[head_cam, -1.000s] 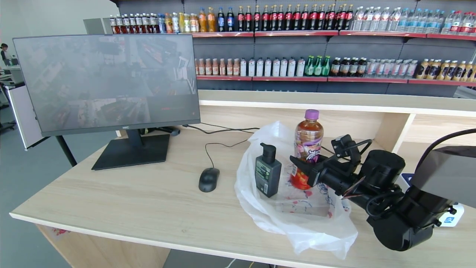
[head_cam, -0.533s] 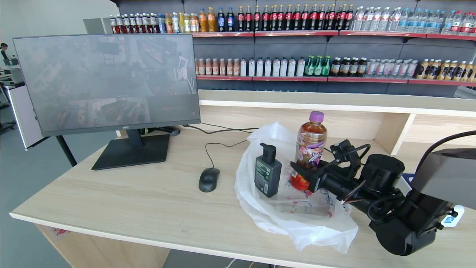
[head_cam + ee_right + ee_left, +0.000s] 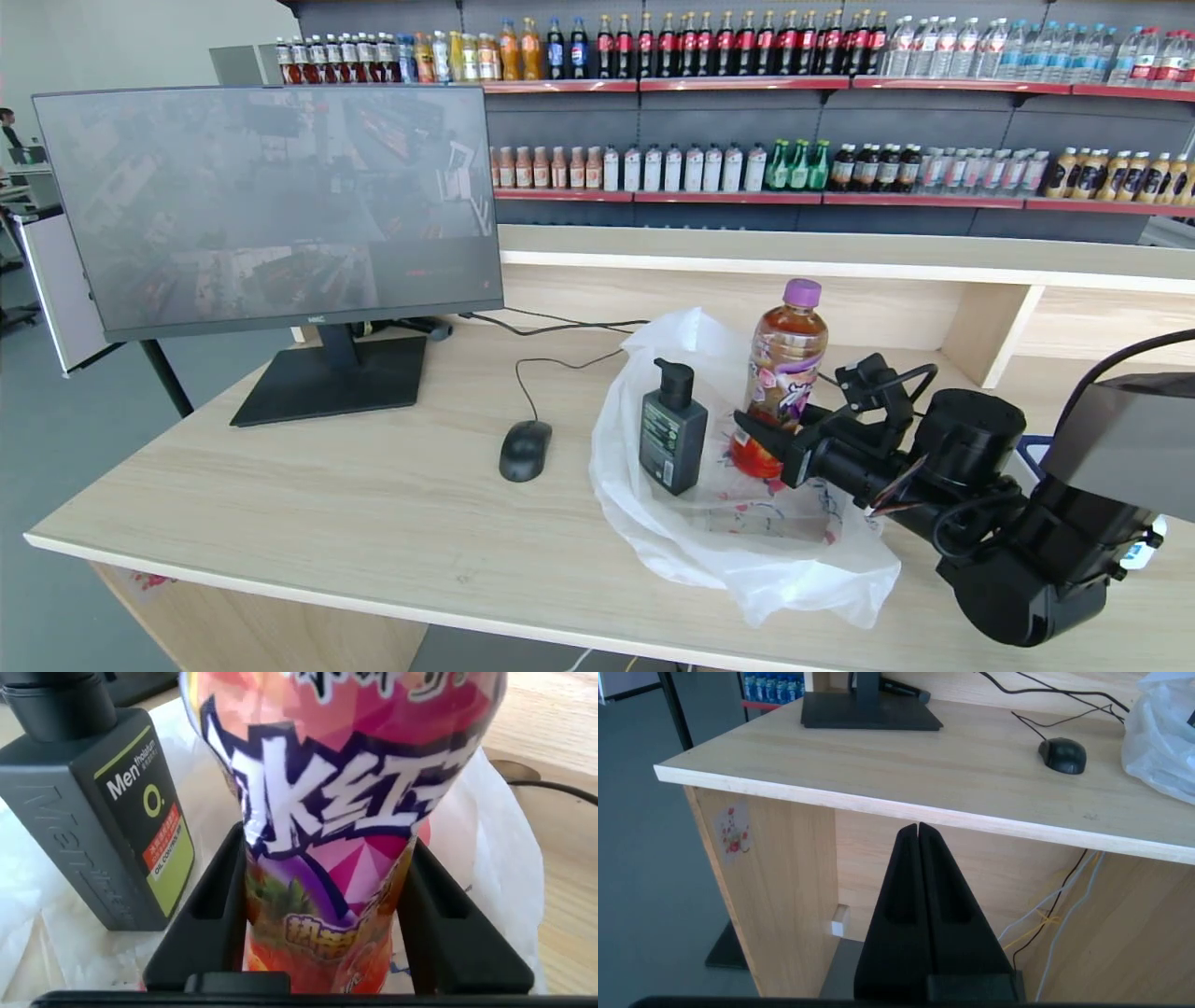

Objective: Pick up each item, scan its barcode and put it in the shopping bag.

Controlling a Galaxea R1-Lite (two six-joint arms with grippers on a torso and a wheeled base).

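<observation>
One bag lies under one drink, one dispenser

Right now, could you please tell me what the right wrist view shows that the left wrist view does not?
Only the right wrist view: the right pincer clamped on the drink bottle, with the dark pump bottle beside it. Only the left wrist view: the left pincer, shut, off the near edge of the table, plus the mouse and monitor stand on top. Both: the white shopping bag and the table.
</observation>
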